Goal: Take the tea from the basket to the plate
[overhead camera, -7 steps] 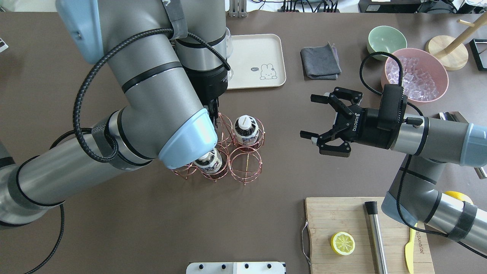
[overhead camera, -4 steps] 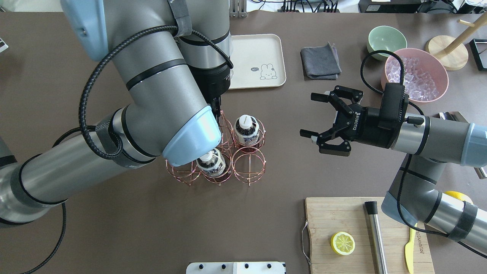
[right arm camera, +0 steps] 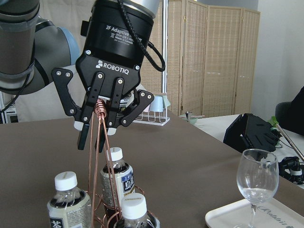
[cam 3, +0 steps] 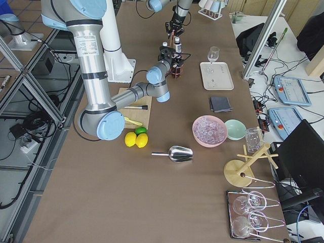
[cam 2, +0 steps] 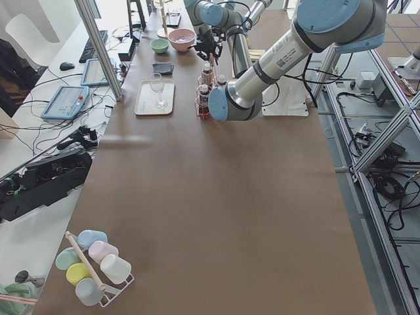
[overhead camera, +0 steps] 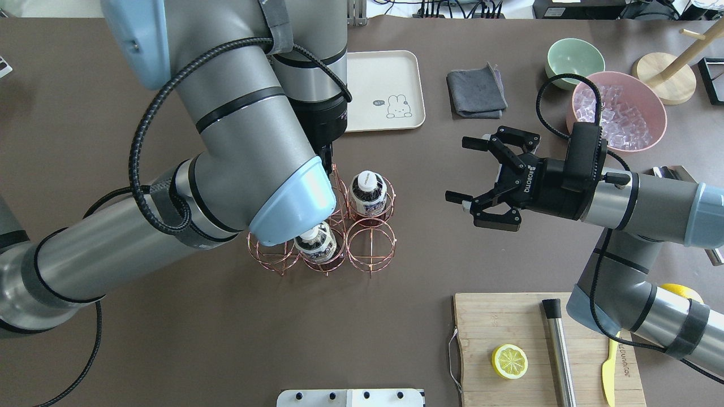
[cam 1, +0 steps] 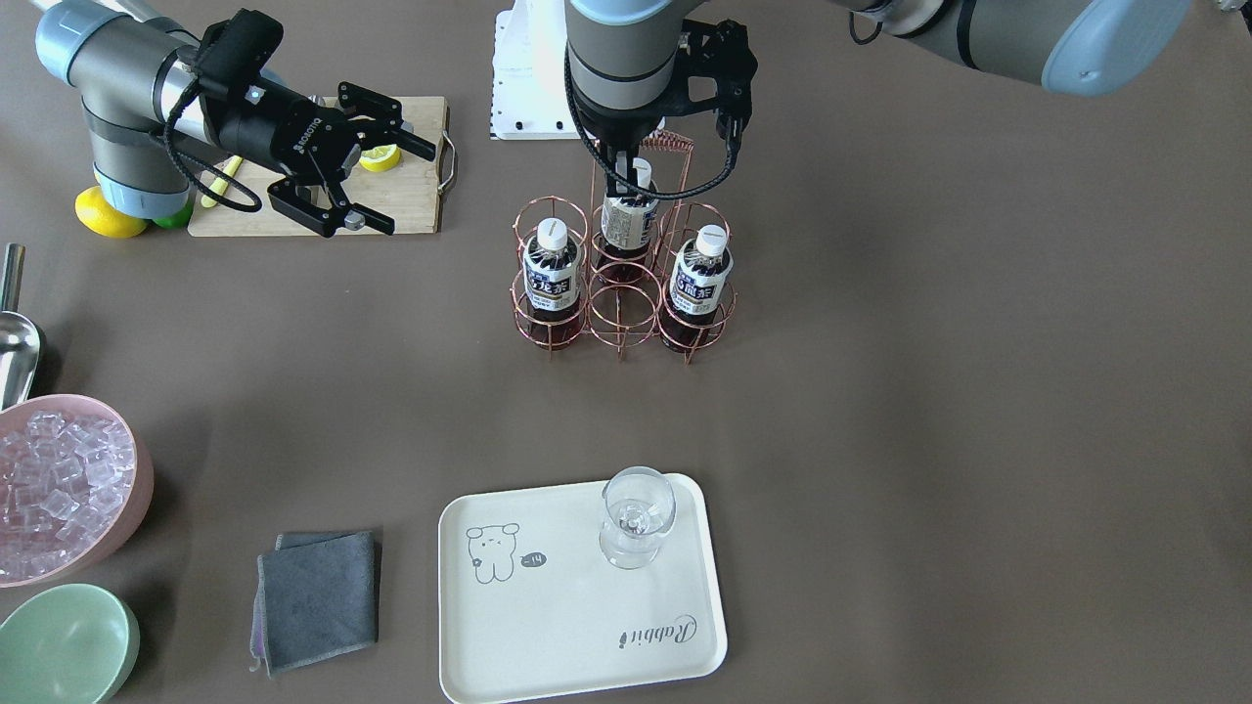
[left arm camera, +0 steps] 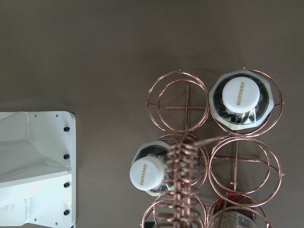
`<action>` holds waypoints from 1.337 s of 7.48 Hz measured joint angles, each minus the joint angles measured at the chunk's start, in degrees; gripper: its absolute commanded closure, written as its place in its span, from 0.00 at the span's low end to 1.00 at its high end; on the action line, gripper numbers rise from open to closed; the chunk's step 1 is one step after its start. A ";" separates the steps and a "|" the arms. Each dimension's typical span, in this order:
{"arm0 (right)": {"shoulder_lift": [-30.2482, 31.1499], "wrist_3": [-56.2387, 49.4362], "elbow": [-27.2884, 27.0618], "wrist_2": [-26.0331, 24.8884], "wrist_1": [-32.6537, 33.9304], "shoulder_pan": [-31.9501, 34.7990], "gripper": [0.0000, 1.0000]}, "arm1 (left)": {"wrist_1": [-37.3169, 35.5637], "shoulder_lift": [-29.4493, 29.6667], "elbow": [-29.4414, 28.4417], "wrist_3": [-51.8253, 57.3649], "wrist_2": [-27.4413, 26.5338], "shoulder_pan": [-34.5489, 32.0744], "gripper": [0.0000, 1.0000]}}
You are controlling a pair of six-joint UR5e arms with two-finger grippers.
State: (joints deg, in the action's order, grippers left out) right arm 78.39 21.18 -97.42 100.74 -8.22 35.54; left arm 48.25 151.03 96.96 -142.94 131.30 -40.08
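- Three tea bottles (cam 1: 551,277) stand in the basket (cam 1: 623,293) on the table (cam 1: 929,391).
- Left tool (right arm camera: 100,124), fingers shut on the basket's handle (right arm camera: 98,137); better hold it steady while the right tool takes a bottle.
- Right tool (overhead camera: 481,178) hangs wide, empty.
- The plate (cam 1: 577,626) waits.

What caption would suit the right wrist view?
Left gripper closed on the basket handle above three tea bottles, wine glass nearby.

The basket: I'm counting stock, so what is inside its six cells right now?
The basket holds three tea bottles: two in the end cells facing the plate, one in the middle cell on the robot's side. The other three cells look empty. The left gripper is shut on its handle.
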 measured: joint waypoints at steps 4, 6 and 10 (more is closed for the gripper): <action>-1.33 -0.07 -4.74 -4.51 7.40 -3.26 0.00 | 0.00 0.18 0.18 -0.04 0.01 0.07 1.00; -3.84 -0.55 -5.31 -8.82 11.80 -6.29 0.00 | 0.00 0.31 0.30 -0.10 0.00 0.09 1.00; -5.38 -0.88 -4.75 -11.88 14.32 -8.29 0.00 | 0.00 0.41 0.33 -0.23 0.01 0.09 1.00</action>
State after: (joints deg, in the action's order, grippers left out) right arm 73.01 20.30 -102.17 88.86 6.10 27.25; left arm 48.25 151.44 97.29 -143.17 131.31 -39.99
